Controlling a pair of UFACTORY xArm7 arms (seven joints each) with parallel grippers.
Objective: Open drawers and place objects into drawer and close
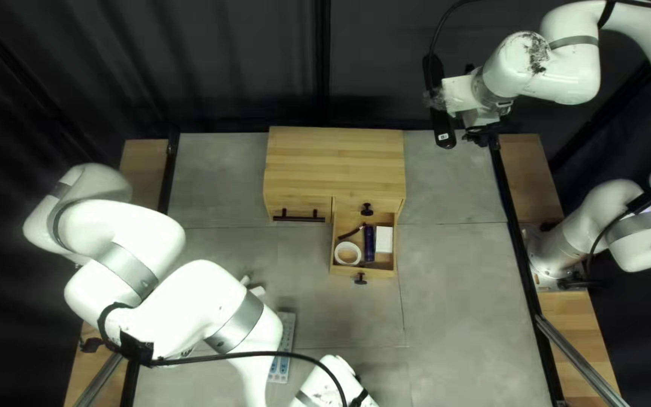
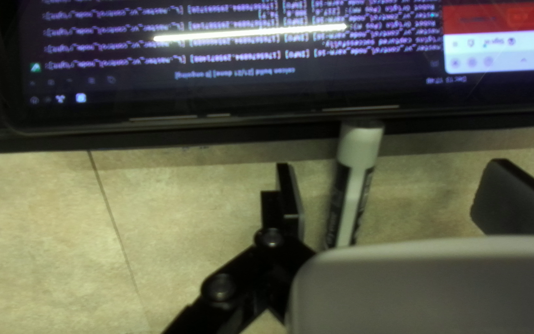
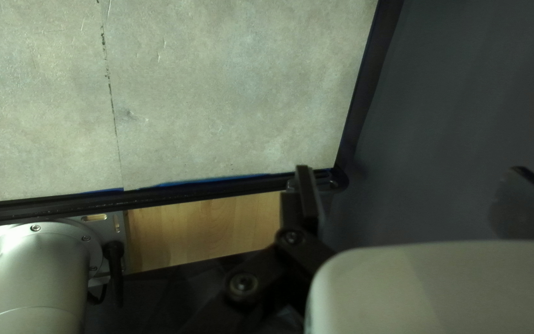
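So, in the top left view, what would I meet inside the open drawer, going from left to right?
White ring-shaped roll → dark purple tube-like item → white box-like item.
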